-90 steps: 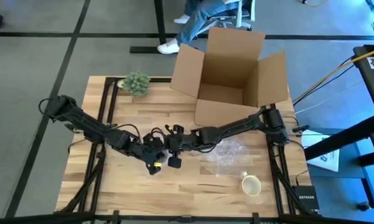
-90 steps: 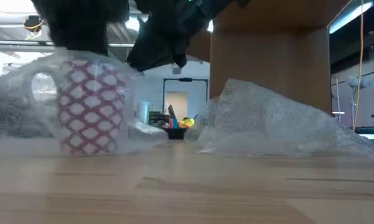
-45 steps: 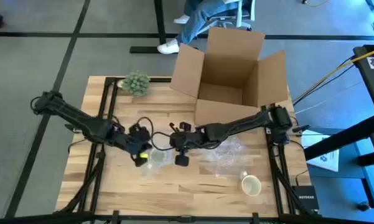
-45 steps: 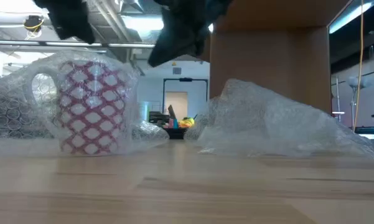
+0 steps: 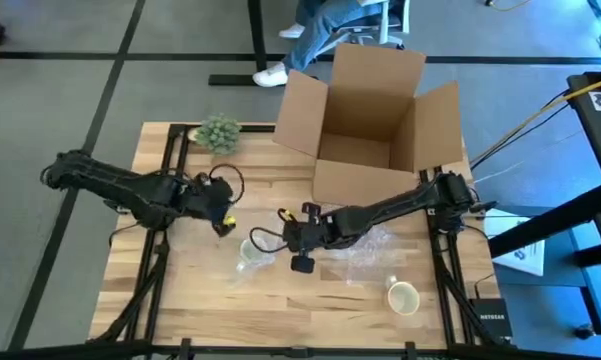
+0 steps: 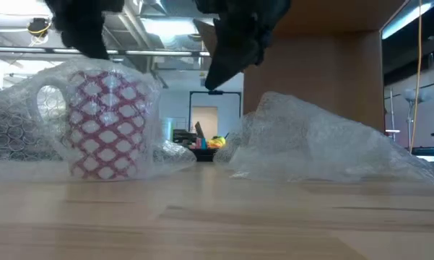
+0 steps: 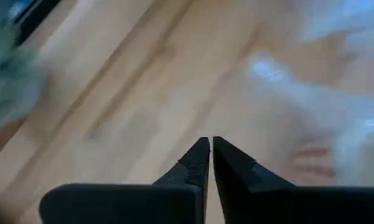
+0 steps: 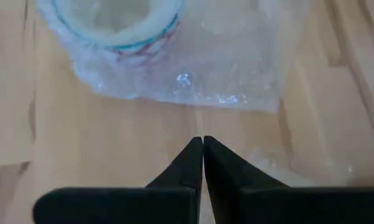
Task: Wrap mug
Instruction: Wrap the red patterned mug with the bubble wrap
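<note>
Wood-slat surface on a dark frame, an open cardboard box at the far edge, a small green plant at the far-left corner, and a person's legs on the floor beyond. We see the mug, red-and-white patterned, standing upright near the middle of the surface with bubble wrap draped loosely over and around it; in the low view the handle shows through the wrap and the sheet lies slack, not tucked. A second crumpled bubble wrap sheet lies to the right of it, and a plain cream cup sits near the front-right corner, well apart. Our left hand is off the mug, towards the far-left side of it, fingers clenched on nothing per the left wrist view. Our right hand hovers just beside the mug on its right, also clenched and empty, with the wrapped rim just ahead of its tips. We judge the wrap as only partly done: nothing holds the sheet in place. Risks from here: the loose wrap can spring open or slide off because neither hand pins it; a closed-finger approach can shove the light mug or tip it instead of catching the film; clear film is hard to pinch, so a grab may get air or snag the handle.
</note>
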`<state>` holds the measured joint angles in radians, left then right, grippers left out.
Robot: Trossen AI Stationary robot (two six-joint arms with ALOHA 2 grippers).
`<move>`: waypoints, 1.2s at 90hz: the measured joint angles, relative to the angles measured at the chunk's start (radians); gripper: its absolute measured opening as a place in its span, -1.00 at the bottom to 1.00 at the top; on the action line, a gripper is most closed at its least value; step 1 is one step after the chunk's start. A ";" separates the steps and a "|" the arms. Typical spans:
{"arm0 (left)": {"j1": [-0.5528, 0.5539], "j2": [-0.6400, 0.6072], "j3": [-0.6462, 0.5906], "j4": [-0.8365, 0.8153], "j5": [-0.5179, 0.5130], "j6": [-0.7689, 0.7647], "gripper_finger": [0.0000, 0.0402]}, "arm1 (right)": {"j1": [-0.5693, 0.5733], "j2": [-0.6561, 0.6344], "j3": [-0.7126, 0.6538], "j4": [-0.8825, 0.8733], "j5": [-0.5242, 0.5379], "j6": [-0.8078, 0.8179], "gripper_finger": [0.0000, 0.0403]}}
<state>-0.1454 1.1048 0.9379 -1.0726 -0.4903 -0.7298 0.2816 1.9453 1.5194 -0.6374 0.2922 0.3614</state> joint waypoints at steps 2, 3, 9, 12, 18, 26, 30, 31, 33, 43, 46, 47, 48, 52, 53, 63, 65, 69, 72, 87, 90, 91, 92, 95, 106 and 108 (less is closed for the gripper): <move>0.021 0.001 -0.004 -0.018 0.001 -0.009 -0.89 | 0.006 0.000 -0.008 -0.001 0.010 0.010 -1.00; 0.031 0.001 -0.007 -0.025 0.003 -0.014 -0.87 | 0.009 0.000 -0.012 -0.002 0.015 0.017 -1.00; 0.096 0.002 -0.031 -0.040 0.042 -0.015 -0.76 | 0.024 0.000 -0.041 0.030 0.031 0.048 -1.00; 0.131 0.002 -0.044 -0.039 0.072 0.004 -0.70 | 0.030 0.000 -0.058 0.067 0.034 0.060 -1.00; 0.197 0.002 -0.074 -0.035 0.128 0.031 -0.57 | 0.041 0.000 -0.100 0.127 0.037 0.084 -1.00; 0.274 0.003 -0.111 -0.017 0.182 0.073 -0.39 | 0.050 0.002 -0.139 0.207 0.038 0.109 -1.00; 0.307 0.002 -0.126 -0.006 0.186 0.082 -0.31 | 0.053 0.001 -0.158 0.255 0.038 0.119 -1.00; 0.315 0.002 -0.130 -0.005 0.187 0.082 -0.29 | 0.054 0.001 -0.162 0.265 0.039 0.123 -1.00; 0.332 0.002 -0.139 -0.005 0.190 0.083 -0.25 | 0.054 0.001 -0.173 0.287 0.039 0.129 -1.00; 0.398 0.012 -0.189 0.017 0.211 0.079 -0.13 | 0.054 0.001 -0.220 0.373 0.026 0.141 -1.00; 0.415 0.017 -0.205 0.031 0.228 0.083 -0.11 | 0.054 0.001 -0.233 0.405 0.021 0.143 -1.00; 0.420 0.019 -0.211 0.034 0.232 0.085 -0.11 | 0.054 0.001 -0.237 0.415 0.020 0.143 -1.00; 0.424 0.021 -0.217 0.038 0.234 0.088 -0.11 | 0.053 0.001 -0.240 0.423 0.019 0.143 -1.00; 0.445 0.033 -0.243 0.052 0.250 0.106 -0.10 | 0.053 0.001 -0.251 0.444 0.016 0.143 -1.00; 0.449 0.036 -0.250 0.054 0.252 0.111 -0.10 | 0.053 0.001 -0.254 0.448 0.014 0.143 -1.00; 0.495 0.075 -0.310 0.097 0.254 0.130 -0.09 | 0.053 0.001 -0.265 0.480 0.012 0.142 -1.00; 0.506 0.083 -0.321 0.102 0.254 0.136 -0.09 | 0.053 0.001 -0.267 0.486 0.012 0.142 -1.00; 0.525 0.101 -0.344 0.124 0.256 0.144 -0.09 | 0.053 0.001 -0.270 0.491 0.012 0.139 -1.00; 0.538 0.115 -0.361 0.144 0.267 0.144 -0.09 | 0.053 0.001 -0.272 0.491 0.011 0.133 -1.00; 0.576 0.165 -0.426 0.251 0.362 0.171 -0.10 | 0.053 0.001 -0.271 0.521 0.011 0.128 -1.00; 0.579 0.171 -0.426 0.252 0.369 0.170 -0.12 | 0.053 0.001 -0.271 0.516 0.011 0.125 -1.00; 0.579 0.172 -0.426 0.252 0.372 0.170 -0.12 | 0.053 0.001 -0.271 0.515 0.011 0.123 -1.00; 0.579 0.174 -0.426 0.252 0.373 0.170 -0.14 | 0.053 0.001 -0.271 0.515 0.011 0.120 -1.00; 0.577 0.176 -0.425 0.252 0.372 0.169 -0.18 | 0.053 0.001 -0.271 0.515 0.011 0.109 -1.00; 0.567 0.157 -0.424 0.258 0.380 0.170 -0.47 | 0.053 0.001 -0.271 0.524 0.012 0.097 -1.00; 0.560 0.151 -0.423 0.257 0.380 0.170 -0.54 | 0.053 0.001 -0.271 0.526 0.014 0.088 -1.00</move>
<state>0.4148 1.2563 0.5153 -0.8155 -0.1106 -0.5597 0.3344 1.9461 1.2484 -0.1111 0.3058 0.4499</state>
